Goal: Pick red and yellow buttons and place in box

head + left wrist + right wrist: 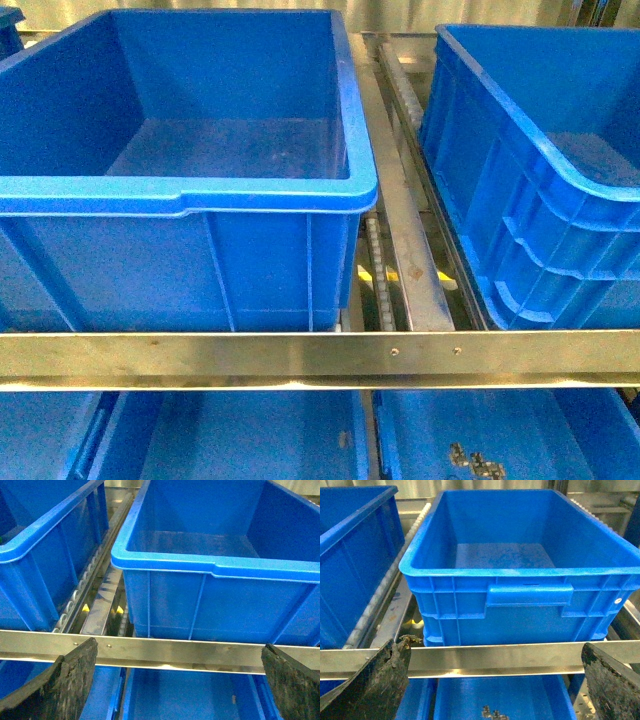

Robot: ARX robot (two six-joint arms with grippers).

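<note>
Our left end effector [177, 680] and right end effector [495, 680] both hang released and empty before the steel rail [320, 355], so reaching under it for buttons risks striking it, the box [200, 190] above.

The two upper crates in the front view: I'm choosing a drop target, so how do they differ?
The left crate sits square to the camera, its front wall hiding the near part of its floor; the right crate sits square too and is cut off by the frame edge. The left crate's front wall is plain, the right crate's visible wall stepped and ribbed. Both are bright blue; no buttons show inside.
</note>
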